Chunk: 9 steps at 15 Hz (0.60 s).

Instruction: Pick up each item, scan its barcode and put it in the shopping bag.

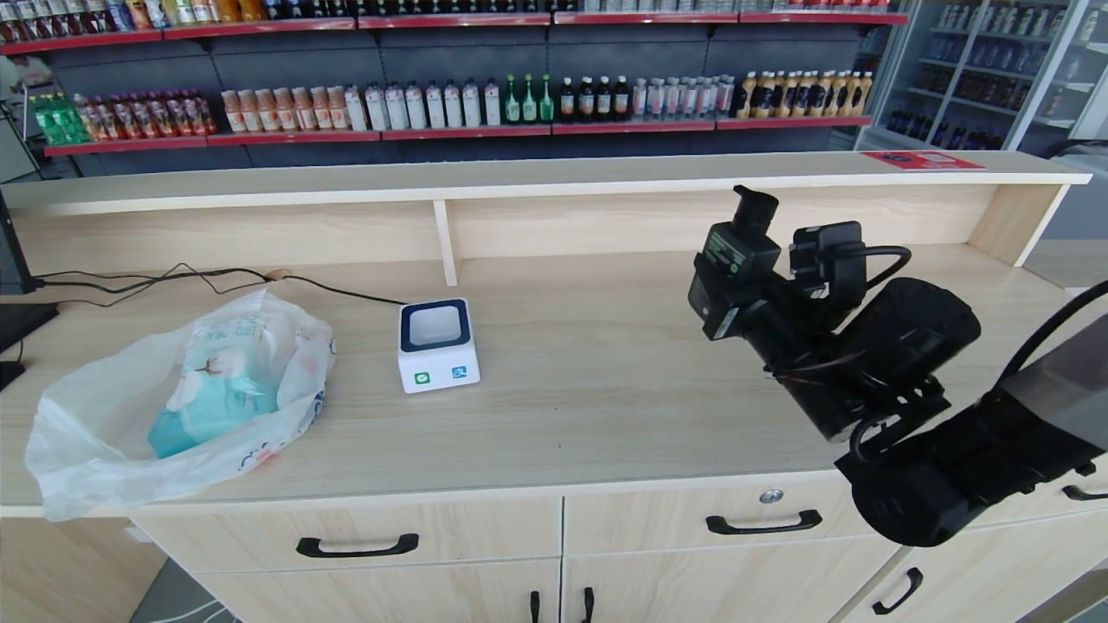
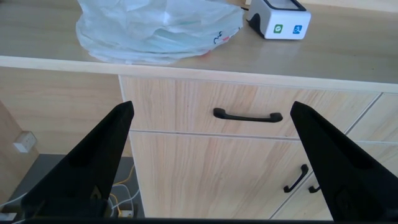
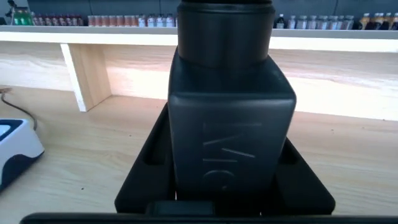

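Pinching a black bottle (image 3: 231,118) between its jaws, the right gripper (image 3: 224,186) holds it above the counter (image 1: 606,389), toward the right end and well apart from the white scanner (image 1: 438,344) near the middle. The left gripper (image 2: 211,124) has its jaws spread wide on nothing, facing the drawers (image 2: 186,106) below the counter's front edge. The shopping bag (image 1: 78,433) lies at the counter's front left corner, a teal pack (image 1: 216,402) inside it.

Cloudy plastic veils the teal pack (image 1: 221,389) inside the shopping bag (image 1: 78,433) (its print unreadable); the frame's edge cuts the cap off the black bottle (image 3: 231,124).
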{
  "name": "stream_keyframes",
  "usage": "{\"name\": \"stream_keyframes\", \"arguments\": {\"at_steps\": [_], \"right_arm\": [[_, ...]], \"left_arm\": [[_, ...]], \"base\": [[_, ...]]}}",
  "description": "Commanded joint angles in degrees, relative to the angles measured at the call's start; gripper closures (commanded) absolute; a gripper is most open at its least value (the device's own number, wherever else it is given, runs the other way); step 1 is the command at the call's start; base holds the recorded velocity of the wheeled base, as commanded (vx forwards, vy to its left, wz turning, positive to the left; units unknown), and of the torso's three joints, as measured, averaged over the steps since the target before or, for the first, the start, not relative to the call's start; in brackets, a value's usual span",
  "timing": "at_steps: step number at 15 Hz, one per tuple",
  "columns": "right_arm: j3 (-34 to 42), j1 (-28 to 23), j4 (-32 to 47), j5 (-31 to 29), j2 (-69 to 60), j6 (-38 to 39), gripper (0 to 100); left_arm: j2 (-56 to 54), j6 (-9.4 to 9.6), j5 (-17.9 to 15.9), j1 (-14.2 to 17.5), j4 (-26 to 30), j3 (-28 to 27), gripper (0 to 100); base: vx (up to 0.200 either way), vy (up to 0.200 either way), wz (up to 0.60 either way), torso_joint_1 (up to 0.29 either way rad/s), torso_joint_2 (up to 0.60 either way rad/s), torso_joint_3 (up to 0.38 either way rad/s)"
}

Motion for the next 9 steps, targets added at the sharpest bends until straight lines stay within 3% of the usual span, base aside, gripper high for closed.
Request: {"name": "stream_keyframes", "arguments": {"at_steps": [1, 2, 6, 9], "right_arm": [[5.2, 6.0, 0.0, -0.2, -7.8, -0.3, 100], [6.2, 7.3, 0.0, -0.2, -8.8, -0.6, 100], [10.7, 22.9, 0.0, -0.1, -13.0, 0.4, 100], [10.6, 24.9, 0.0, 0.0, -15.2, 2.8, 100]], "left_arm": [[0.0, -0.04, 0.0, 0.0, 0.0, 0.0, 0], [0.0, -0.04, 0.0, 0.0, 0.0, 0.0, 0], [0.0, -0.04, 0.0, 0.0, 0.0, 0.0, 0], [0.0, -0.04, 0.0, 0.1, 0.0, 0.0, 0]], "base": [[0.0, 0.0, 0.0, 0.0, 0.0, 0.0], [0.0, 0.0, 0.0, 0.0, 0.0, 0.0], [0.0, 0.0, 0.0, 0.0, 0.0, 0.0], [0.0, 0.0, 0.0, 0.0, 0.0, 0.0]]}}
